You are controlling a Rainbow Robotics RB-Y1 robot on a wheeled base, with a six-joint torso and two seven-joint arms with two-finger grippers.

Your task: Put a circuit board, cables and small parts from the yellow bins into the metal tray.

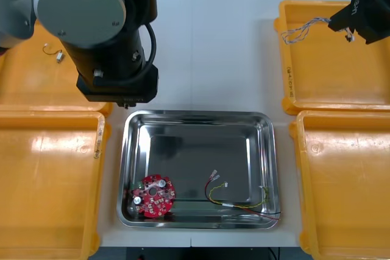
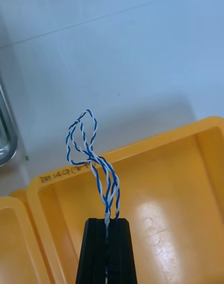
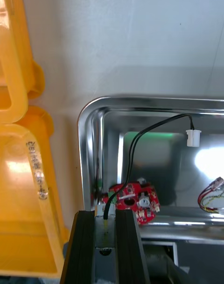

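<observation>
1. My right gripper [image 2: 106, 223] is at 2 o'clock over the table [image 1: 213, 47], above the far right bin [image 1: 341, 71]. Its fingers are pressed together on one end of the blue-white cable [image 2: 108, 197].
2. That cable hangs clear of the bin floor. Its free loops trail toward 9 o'clock, out past the bin's inner wall.
3. My left gripper [image 3: 106, 214] sits just above the tray's [image 1: 198, 115] 11 o'clock corner. Its fingers are closed on the connector at one end of the black cable [image 3: 131, 148], with only the connector's width between them.
4. The black cable arcs from the fingers out over the tray and ends in a white plug [image 3: 192, 137] above the tray floor.
5. In the front view the left arm [image 1: 116, 41] fills the 10 o'clock area and hides its own fingers.
6. The tray is at 6 o'clock, between the near bins.
7. The board [image 1: 154, 196] lies flat at the tray's 7 o'clock.
8. The red-yellow cable [image 1: 237, 206] lies at the tray's 5 o'clock, apart from the board.
</observation>
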